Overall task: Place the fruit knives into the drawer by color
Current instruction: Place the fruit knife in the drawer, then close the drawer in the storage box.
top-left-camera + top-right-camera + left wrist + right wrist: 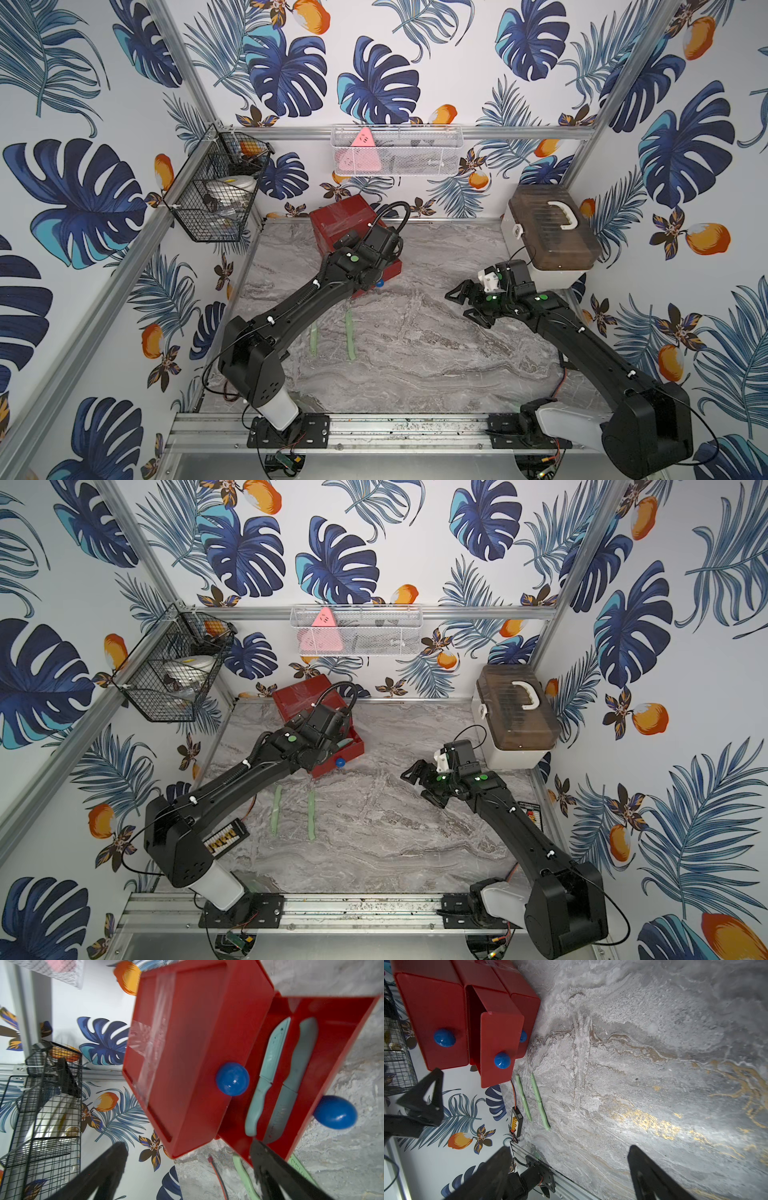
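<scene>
left claw (188,1145): released
right claw (569,1150): released, empty
teal knife (291,1084): embossed lettering, illegible
green knives (349,336): 6 o'clock of drawer (338,220)

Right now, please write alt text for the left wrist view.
Two teal-blue knives lie side by side in the pulled-out drawer of a red chest with blue knobs. Mint-green knives lie on the marble table nearby.

A red drawer chest (338,218) stands on the grey table (415,374). Two green knives (350,336) lie side by side near it. A white box (557,277) sits apart.
</scene>
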`<state>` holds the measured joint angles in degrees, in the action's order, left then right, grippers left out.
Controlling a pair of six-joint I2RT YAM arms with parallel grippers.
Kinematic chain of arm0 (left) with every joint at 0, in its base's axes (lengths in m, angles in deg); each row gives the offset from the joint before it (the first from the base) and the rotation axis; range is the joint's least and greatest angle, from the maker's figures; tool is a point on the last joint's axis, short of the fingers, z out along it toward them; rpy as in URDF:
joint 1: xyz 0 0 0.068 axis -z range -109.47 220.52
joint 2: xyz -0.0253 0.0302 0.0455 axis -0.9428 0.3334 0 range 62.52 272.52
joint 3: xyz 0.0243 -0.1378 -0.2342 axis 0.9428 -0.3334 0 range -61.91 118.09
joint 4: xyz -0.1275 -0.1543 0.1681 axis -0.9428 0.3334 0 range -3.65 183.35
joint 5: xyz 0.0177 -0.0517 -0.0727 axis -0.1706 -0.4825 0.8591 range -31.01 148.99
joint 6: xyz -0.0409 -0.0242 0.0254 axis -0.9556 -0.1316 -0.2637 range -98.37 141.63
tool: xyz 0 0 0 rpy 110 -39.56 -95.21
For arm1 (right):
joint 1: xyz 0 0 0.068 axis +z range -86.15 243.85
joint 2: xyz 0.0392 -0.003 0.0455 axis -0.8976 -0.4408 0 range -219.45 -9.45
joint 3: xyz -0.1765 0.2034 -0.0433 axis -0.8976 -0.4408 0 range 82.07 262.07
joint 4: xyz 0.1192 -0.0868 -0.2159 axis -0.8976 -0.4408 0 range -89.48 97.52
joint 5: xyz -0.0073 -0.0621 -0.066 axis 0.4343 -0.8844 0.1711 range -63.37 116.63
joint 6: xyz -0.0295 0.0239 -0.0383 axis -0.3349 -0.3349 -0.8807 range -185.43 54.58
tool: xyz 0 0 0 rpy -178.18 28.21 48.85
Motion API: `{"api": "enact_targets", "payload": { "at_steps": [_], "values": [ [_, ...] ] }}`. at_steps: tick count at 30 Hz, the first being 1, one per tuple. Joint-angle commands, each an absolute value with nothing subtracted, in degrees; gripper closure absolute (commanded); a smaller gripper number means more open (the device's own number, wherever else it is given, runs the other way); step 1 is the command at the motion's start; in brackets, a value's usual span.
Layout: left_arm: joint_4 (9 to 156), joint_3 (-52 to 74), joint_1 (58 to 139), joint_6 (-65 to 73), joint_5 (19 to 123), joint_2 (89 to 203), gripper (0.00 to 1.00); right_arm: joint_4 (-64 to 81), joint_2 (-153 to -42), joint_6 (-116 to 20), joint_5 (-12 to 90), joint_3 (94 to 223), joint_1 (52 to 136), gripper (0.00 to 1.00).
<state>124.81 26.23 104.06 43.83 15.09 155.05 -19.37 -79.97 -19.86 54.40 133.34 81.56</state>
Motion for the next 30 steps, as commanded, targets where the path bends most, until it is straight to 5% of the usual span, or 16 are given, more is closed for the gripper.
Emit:
{"api": "enact_targets", "payload": {
  "at_steps": [1, 4, 6, 7, 8, 14, 30],
  "values": [
    [122.43, 30.62, 103.93, 40.37, 16.44, 153.15, 0.04, -12.29, -82.16, -14.82, 55.48, 133.62, 82.72, 0.29],
    [123.46, 38.59, 101.79, 37.00, 20.11, 155.53, 0.15, -6.55, -86.91, -10.32, 55.98, 135.13, 84.88, 0.66],
    [124.86, 43.97, 99.39, 34.05, 23.29, 158.42, 0.57, -3.57, -90.74, -8.05, 56.07, 137.31, 86.84, 0.89],
    [125.18, 46.23, 98.27, 32.53, 24.36, 160.11, 0.87, -2.23, -92.76, -6.95, 55.98, 138.51, 87.78, 0.97],
    [125.70, 48.09, 97.10, 31.02, 25.43, 162.00, 1.00, -0.94, -94.68, -5.88, 55.79, 139.62, 88.61, 1.00],
    [128.63, 55.26, 92.65, 23.82, 31.25, 172.66, 1.00, 5.44, -103.97, -0.56, 55.76, 143.71, 91.35, 1.00],
    [125.70, 45.62, 81.69, 17.46, 41.72, 177.90, 1.00, 16.15, -119.87, 5.75, 56.82, 153.10, 96.06, 1.00]
  ]
}}
